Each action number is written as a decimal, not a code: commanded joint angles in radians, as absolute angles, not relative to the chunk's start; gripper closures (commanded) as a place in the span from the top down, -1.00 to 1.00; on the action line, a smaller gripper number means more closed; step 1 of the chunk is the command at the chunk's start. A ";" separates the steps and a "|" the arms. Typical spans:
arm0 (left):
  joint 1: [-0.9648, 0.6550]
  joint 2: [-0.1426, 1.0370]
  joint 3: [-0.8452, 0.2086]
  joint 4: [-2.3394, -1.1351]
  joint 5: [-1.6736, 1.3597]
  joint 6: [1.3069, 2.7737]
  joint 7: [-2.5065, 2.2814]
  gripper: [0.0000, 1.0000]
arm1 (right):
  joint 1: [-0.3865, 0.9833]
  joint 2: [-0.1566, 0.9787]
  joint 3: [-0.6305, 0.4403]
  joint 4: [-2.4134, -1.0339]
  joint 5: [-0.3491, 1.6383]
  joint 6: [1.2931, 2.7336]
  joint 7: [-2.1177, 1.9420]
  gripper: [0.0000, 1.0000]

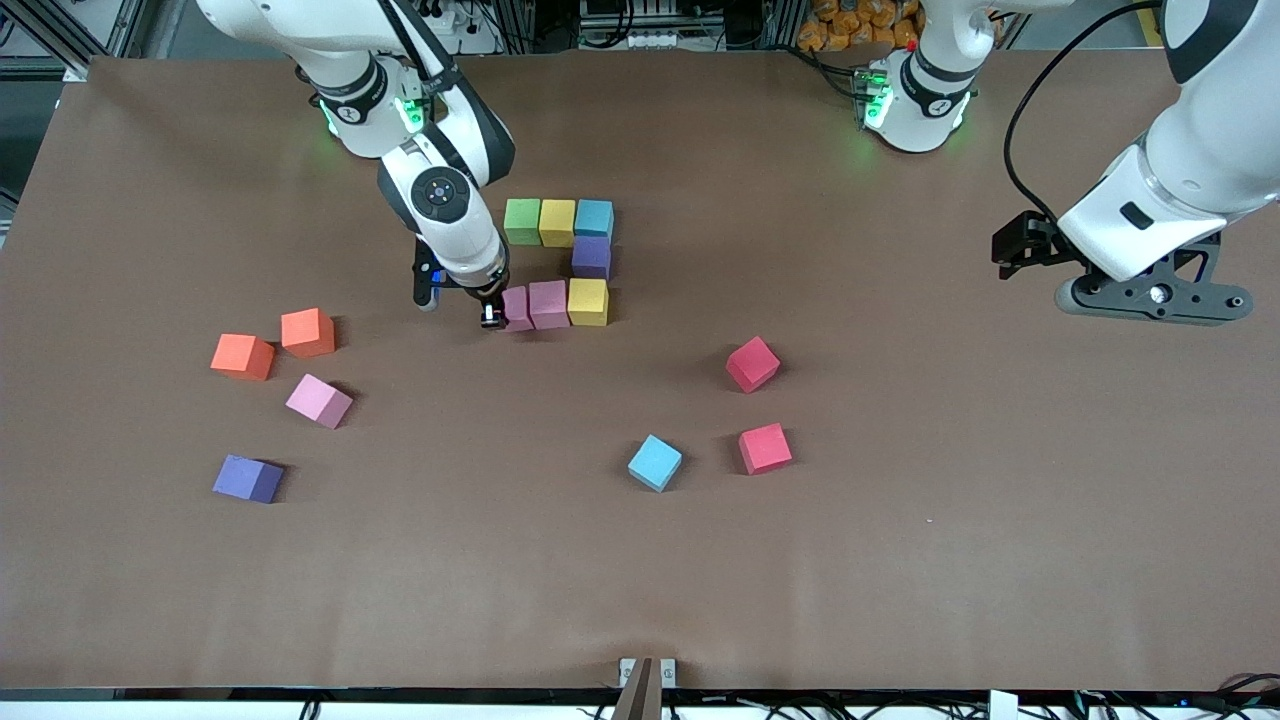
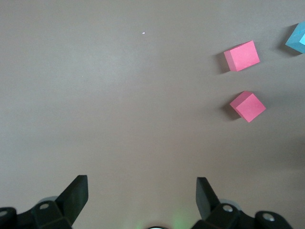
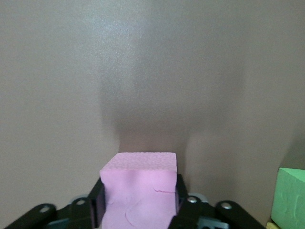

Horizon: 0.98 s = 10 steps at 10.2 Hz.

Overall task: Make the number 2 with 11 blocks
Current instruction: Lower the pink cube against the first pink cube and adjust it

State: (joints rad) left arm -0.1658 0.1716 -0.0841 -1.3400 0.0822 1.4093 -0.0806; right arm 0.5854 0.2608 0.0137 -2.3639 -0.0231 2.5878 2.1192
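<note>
The right gripper (image 3: 138, 205) is opening its jaws from the flat sides of a pink block (image 3: 139, 191) that dents like soft, light foam, down at the end of the digit's middle row, while the left gripper (image 2: 142, 193) waits with jaws apart over bare table.

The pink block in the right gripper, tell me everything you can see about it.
The pink block is a matte foam cube with faint creases on its face, upright between the right gripper fingers. It sits at table level, ending the third row of the number 2, beside another pink cube and apparently touching it.
</note>
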 commanded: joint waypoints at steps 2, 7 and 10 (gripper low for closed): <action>-0.169 0.155 -0.087 -1.347 0.086 1.396 -0.090 1.00 | 0.586 0.255 0.017 -2.381 -0.038 2.594 2.151 1.00; -0.170 0.155 -0.087 -1.347 0.086 1.396 -0.091 1.00 | 0.584 0.244 0.015 -2.362 -0.057 2.585 2.146 1.00; -0.170 0.155 -0.087 -1.347 0.086 1.396 -0.091 1.00 | 0.572 0.235 0.014 -2.309 -0.139 2.493 2.134 1.00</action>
